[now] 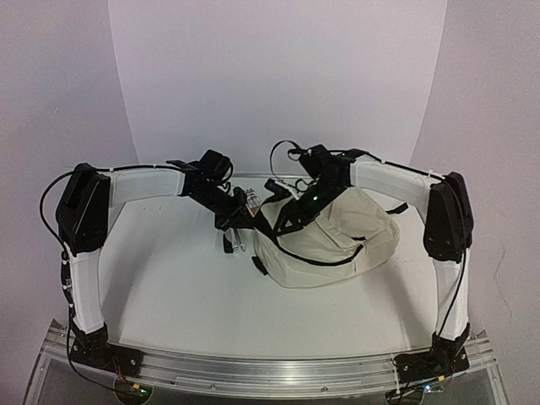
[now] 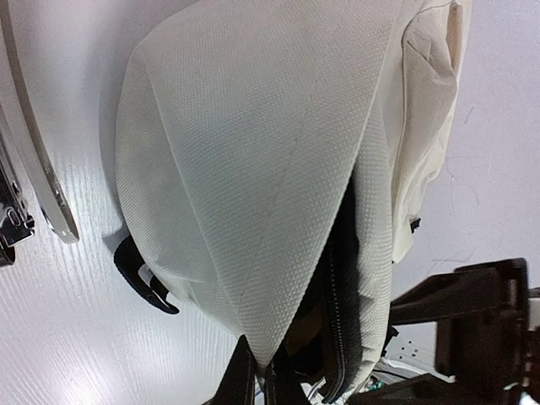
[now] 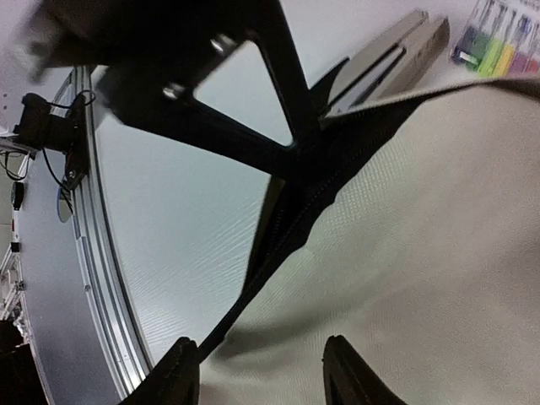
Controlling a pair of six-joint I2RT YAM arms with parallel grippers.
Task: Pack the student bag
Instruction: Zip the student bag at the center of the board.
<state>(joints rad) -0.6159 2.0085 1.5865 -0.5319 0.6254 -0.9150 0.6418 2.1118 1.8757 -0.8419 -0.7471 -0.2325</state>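
The student bag [image 1: 325, 240] is a cream fabric backpack lying at the table's middle right, its black zipper [image 2: 337, 295] open along one edge. My left gripper [image 1: 246, 218] is at the bag's left end. In the left wrist view the left gripper [image 2: 263, 364] is shut on a corner of the bag's cream flap [image 2: 253, 169], lifting it off the dark lining. My right gripper [image 1: 291, 218] hovers over the bag's upper left. In the right wrist view the right gripper [image 3: 261, 375] is open and empty, its fingers astride the cream fabric [image 3: 422, 253] beside the zipper [image 3: 283, 249].
A clear pack of coloured highlighters [image 3: 496, 38] and a grey stapler [image 3: 388, 55] lie just beyond the bag's open end. A white curved strip [image 2: 38, 160] lies left of the bag. A black strap loop [image 2: 143, 283] sticks out below the bag.
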